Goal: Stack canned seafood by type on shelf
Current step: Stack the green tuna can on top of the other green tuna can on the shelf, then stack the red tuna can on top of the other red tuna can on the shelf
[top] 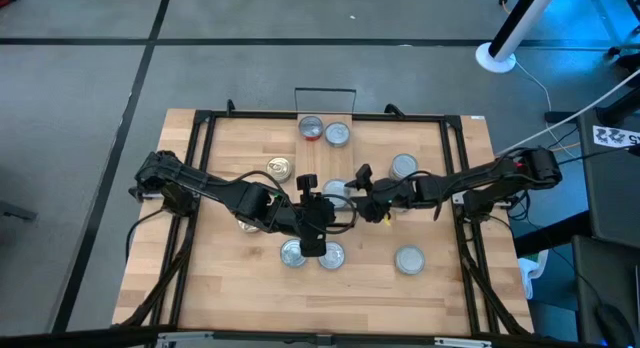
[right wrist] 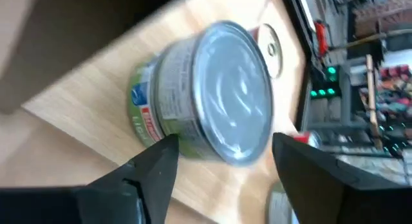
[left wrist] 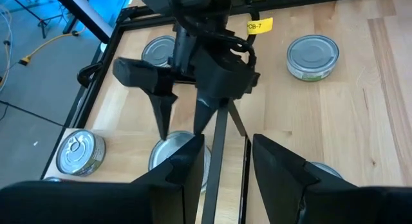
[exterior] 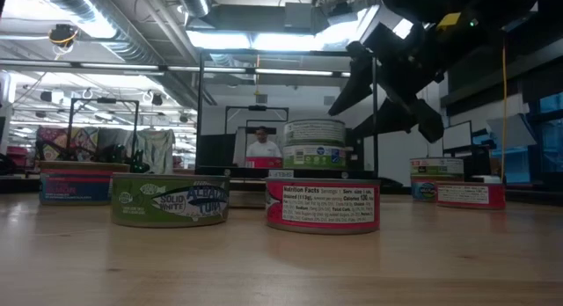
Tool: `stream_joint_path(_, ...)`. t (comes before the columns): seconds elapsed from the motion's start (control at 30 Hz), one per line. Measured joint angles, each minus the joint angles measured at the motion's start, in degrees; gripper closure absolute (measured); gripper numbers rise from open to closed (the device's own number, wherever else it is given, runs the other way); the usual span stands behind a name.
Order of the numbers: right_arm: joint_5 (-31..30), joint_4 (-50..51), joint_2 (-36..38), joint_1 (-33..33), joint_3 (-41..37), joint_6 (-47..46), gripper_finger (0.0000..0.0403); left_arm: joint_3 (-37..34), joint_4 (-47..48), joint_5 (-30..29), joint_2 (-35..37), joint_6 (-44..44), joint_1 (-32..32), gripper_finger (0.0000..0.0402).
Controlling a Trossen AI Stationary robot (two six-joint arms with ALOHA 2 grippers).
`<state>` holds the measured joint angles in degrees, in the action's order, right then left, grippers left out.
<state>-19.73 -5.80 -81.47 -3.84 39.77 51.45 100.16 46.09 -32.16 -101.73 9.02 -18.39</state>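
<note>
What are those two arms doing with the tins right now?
Right hand open beside a green-label tin on the shelf, not gripping. Left hand open, empty, facing it. Other tins loose on table.

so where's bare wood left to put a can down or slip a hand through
Free: the front strip of the table, below the three front cans, and the left side behind the left arm. Crowded: the centre, where the left gripper and right gripper meet over a can, and the back edge by two cans.
</note>
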Motion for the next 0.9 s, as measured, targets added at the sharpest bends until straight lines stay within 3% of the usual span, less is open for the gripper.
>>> stream_joint_path(0.17,-1.76,3.31,3.07,0.17,-0.02,-0.14,0.0150,-0.01,0.01,0.00,0.00,-0.02,0.00,0.0274)
stream_joint_path(0.6,-13.41,19.90,14.65,0.11,-0.02,-5.54,0.0150,-0.02,-1.04,-0.02,0.00,-0.42,-1.48,0.0274)
stream_joint_path(0.9,-10.90,24.52,24.54,-1.11,-0.09,-15.40,0.0150,-0.02,-3.47,3.07,0.00,-0.12,-4.29,0.0274)
